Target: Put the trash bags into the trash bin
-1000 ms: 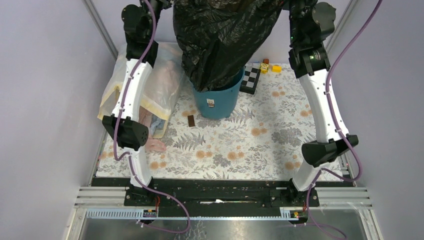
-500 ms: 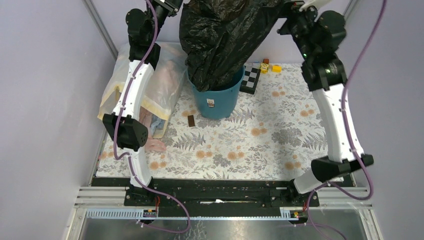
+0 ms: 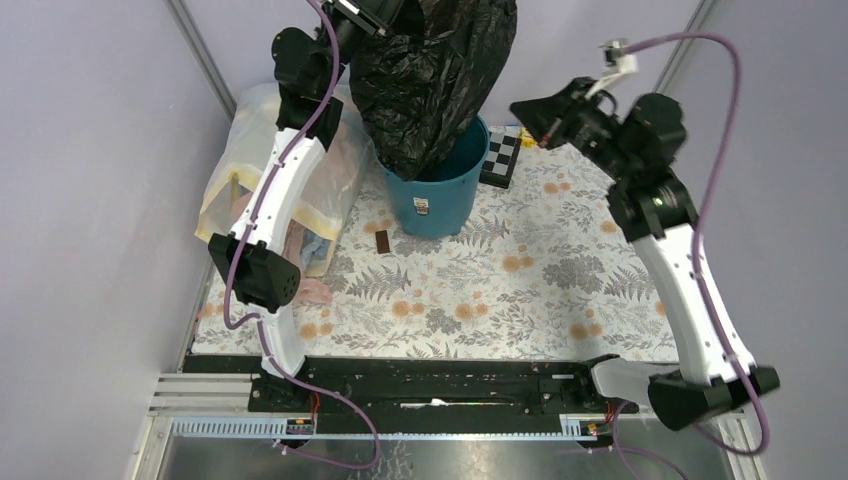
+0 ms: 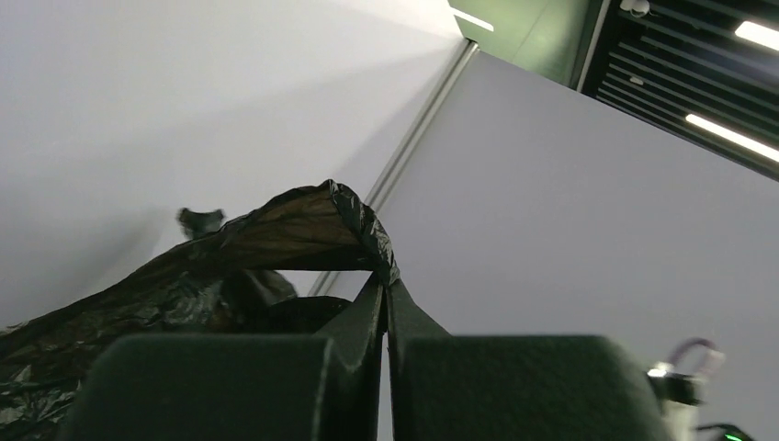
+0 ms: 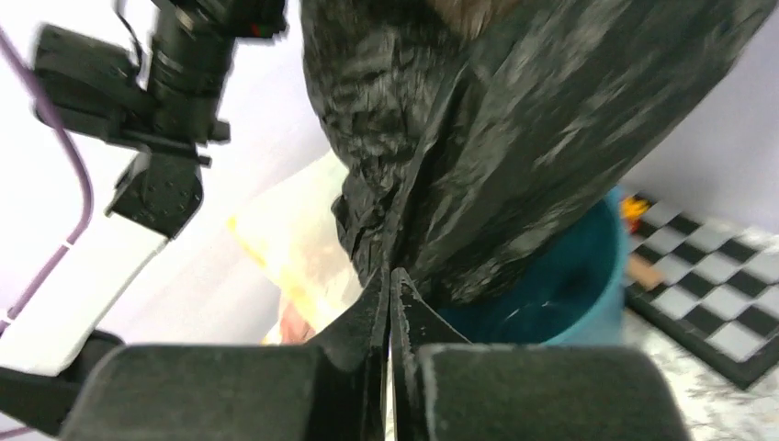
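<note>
The left gripper (image 4: 386, 299) points up at the room's upper corner, its two dark fingers (image 4: 360, 322) pressed together with no gap between them, and the rolled edge of the black trash bag (image 4: 276, 241) is pinched at their tips. From that pinch the glossy, crinkled plastic arches up and then falls away to the lower left. Behind it stand pale lavender walls (image 4: 560, 230) joined by a slanting metal post (image 4: 418, 140), with ceiling lights (image 4: 735, 136) at the upper right and a purple cable loop (image 4: 691, 353) at the lower right.
</note>
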Available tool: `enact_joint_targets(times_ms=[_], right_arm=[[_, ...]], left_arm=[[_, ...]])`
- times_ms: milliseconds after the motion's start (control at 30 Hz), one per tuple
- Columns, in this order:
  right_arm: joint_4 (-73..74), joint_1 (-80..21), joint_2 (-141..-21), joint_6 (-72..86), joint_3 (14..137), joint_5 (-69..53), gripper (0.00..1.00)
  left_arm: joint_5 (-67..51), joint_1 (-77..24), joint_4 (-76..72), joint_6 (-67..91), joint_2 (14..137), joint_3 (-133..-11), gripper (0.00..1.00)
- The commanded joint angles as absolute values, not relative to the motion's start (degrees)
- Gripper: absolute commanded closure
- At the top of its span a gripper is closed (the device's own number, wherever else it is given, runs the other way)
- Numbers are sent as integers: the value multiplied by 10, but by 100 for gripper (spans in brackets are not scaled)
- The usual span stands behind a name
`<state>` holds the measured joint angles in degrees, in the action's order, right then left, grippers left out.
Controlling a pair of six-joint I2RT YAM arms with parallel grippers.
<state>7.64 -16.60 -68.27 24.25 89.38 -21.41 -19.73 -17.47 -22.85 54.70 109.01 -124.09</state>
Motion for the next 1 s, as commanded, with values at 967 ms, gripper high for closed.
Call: enact_joint_targets(times_ms=[967], right_arm=[[183, -341, -1051, 92, 1109, 74, 94]], left_arm=[[-229, -197, -250, 509, 1005, -1180, 100]])
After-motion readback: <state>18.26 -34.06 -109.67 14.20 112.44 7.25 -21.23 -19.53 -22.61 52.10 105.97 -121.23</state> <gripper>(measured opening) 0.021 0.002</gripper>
